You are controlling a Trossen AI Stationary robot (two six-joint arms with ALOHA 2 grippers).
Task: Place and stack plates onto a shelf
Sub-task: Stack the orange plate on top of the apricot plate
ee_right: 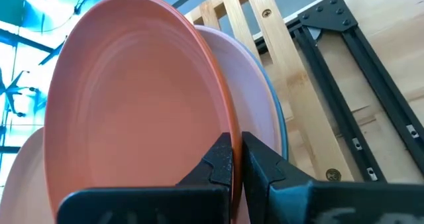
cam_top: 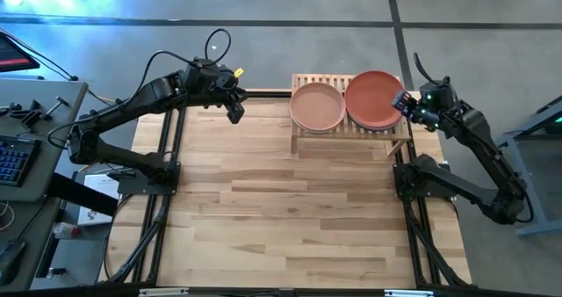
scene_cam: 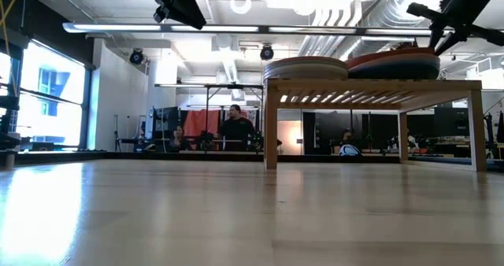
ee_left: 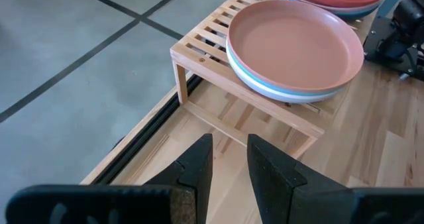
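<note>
The light-wood shelf (cam_top: 351,126) stands at the table's far edge and bears two stacks of plates. The left stack is topped by a peach plate (cam_top: 317,106), with pale teal under it (ee_left: 291,91). The right stack is topped by a terracotta-orange plate (cam_top: 374,98), which lies over a pink plate (ee_right: 255,85) and a blue one. My right gripper (cam_top: 406,102) is shut on the terracotta plate at the stack's right side. My left gripper (cam_top: 234,109) hangs open above the table, left of the shelf, with nothing between its fingers (ee_left: 230,144). My right gripper pinches the terracotta plate's rim (ee_right: 227,118) at its right edge, one finger over the plate's inside and one under its outer side. The fingers come slanting down from the table's right. The plate is tilted, its held side slightly raised, its other side on the stack (scene_cam: 370,61).
Bare wooden tabletop (cam_top: 299,218) stretches in front of the shelf. Black frame rails (cam_top: 167,148) run along the table's left and right edges. A desk with a keyboard (cam_top: 13,156) stands off to the left. People (scene_cam: 235,124) show in the room beyond.
</note>
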